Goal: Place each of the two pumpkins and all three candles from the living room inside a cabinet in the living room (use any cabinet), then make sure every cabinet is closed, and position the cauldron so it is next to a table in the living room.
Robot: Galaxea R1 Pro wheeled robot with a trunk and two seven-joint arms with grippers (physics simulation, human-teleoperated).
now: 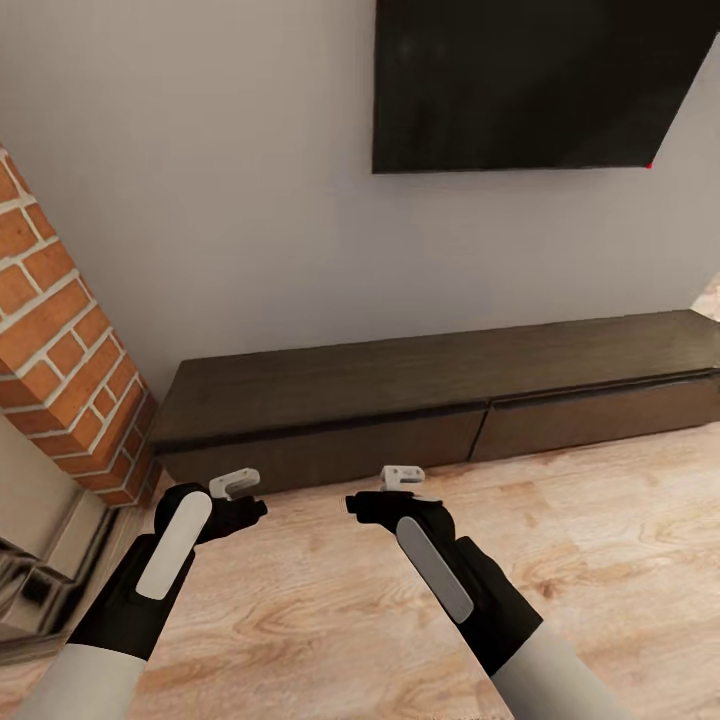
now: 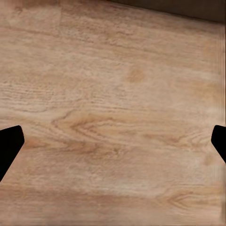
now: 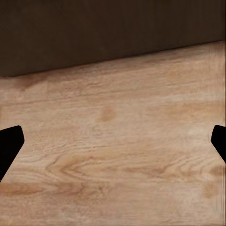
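Observation:
The long, low dark-brown cabinet [image 1: 400,400] stands against the grey wall, both of its wide drawer fronts shut. My left gripper [image 1: 235,500] hovers over the wooden floor just before the cabinet's left end. My right gripper [image 1: 375,495] hangs in front of the left drawer. Both are open with nothing between the fingers. In the wrist views the left gripper [image 2: 113,146] and the right gripper [image 3: 113,146] have their black fingertips far apart over bare floor. The cabinet front [image 3: 113,33] lies close beyond the right gripper. The pumpkins, candles, cauldron and table are out of view.
A red brick column [image 1: 70,350] rises at the left, with a pale beige-grey, ledged structure [image 1: 40,580] at its foot. A black TV [image 1: 530,80] hangs on the wall above the cabinet. Light wooden floor [image 1: 600,560] stretches to the right.

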